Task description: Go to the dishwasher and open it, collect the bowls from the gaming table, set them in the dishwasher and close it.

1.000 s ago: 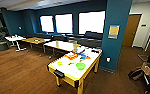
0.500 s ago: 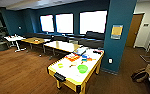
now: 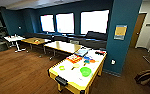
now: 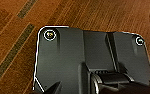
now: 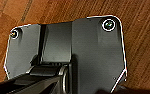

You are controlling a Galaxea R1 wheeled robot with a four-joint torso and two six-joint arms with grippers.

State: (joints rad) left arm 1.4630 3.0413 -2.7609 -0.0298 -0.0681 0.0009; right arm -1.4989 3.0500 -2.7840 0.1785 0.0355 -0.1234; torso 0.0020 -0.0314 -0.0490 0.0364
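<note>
My head camera looks from high, forward and down, with the gaming table (image 3: 78,72) near at six o'clock. Both my wrist cameras face down, close above the same wooden floor (image 4: 13,30).

Two bowls (image 3: 85,71) on the gaming table (image 3: 76,80), desks (image 3: 61,46) behind.

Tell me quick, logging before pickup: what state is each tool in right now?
Left tool: cannot be told; fingers not discernible above the wood floor.
Right tool: cannot be told, same reason.
</note>
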